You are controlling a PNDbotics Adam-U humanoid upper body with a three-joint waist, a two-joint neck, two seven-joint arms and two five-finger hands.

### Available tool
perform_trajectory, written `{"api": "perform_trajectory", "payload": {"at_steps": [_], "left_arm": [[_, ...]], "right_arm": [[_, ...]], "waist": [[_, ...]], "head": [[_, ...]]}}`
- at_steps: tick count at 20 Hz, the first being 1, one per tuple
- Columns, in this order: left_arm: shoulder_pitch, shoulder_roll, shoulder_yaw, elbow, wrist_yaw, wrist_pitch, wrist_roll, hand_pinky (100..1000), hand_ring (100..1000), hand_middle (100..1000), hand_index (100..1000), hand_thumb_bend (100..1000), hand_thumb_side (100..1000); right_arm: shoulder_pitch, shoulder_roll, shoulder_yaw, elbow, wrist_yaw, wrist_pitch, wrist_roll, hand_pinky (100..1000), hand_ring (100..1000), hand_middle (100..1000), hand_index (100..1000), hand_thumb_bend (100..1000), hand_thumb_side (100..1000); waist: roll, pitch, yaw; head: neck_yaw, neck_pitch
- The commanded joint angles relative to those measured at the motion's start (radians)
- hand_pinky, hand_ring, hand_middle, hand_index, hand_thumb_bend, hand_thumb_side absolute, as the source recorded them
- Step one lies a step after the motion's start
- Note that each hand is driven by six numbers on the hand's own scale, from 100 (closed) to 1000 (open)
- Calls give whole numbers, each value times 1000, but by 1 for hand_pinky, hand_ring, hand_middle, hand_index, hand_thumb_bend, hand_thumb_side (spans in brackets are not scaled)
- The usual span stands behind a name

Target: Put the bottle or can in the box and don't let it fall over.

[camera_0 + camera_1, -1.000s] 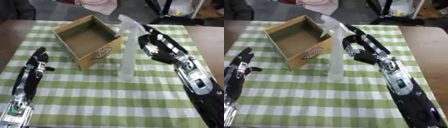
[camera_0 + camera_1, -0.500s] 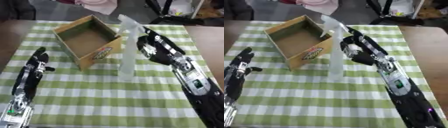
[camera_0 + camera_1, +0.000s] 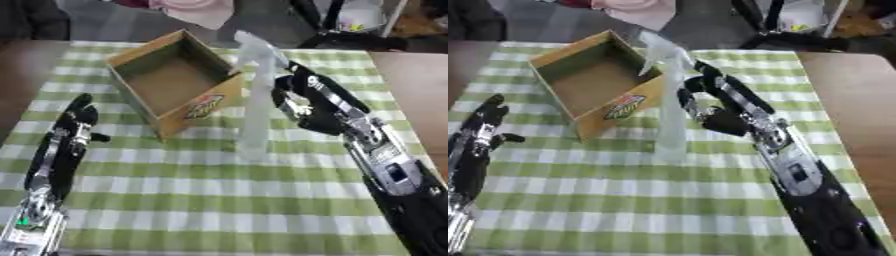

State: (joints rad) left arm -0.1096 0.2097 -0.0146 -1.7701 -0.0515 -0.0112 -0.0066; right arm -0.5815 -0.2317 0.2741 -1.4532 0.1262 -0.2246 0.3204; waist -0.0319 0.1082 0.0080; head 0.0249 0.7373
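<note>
A tall clear spray bottle (image 3: 255, 102) stands upright on the green checked cloth, just off the right corner of the open cardboard box (image 3: 206, 104). The box holds nothing and sits askew, with a logo on its near wall. My right hand (image 3: 312, 111) is right beside the bottle at mid height. Its fingers are spread and slightly bent toward the bottle but have not closed round it, and I cannot tell whether they touch it. My left hand (image 3: 69, 131) lies open at the left edge of the cloth, fingers pointing away, far from box and bottle.
The checked cloth (image 3: 219, 200) covers most of a brown table (image 3: 411, 70), whose bare wood shows on the right. Beyond the far edge are a pink cloth (image 3: 199, 9) and dark chair legs (image 3: 328, 22).
My right hand has moved left, closing in on the bottle's side. Bottle, box and left hand have stayed where they were.
</note>
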Motion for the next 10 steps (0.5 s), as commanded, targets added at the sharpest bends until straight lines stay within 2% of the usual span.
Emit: {"api": "perform_trajectory", "payload": {"at_steps": [1, 10], "left_arm": [[-14, 4, 3, -20, 4, -2, -5, 618, 1000, 1000, 943, 250, 796], [-14, 3, 3, -20, 5, -3, -8, 617, 1000, 1000, 943, 250, 797]], "right_arm": [[-25, -2, 2, -17, -3, 0, 7, 844, 809, 985, 1000, 100, 621], [-56, 24, 0, 42, 12, -4, 11, 843, 808, 985, 1000, 100, 626]], "waist": [[4, -8, 1], [7, -6, 4]], "head": [[-1, -2], [-5, -4]]}}
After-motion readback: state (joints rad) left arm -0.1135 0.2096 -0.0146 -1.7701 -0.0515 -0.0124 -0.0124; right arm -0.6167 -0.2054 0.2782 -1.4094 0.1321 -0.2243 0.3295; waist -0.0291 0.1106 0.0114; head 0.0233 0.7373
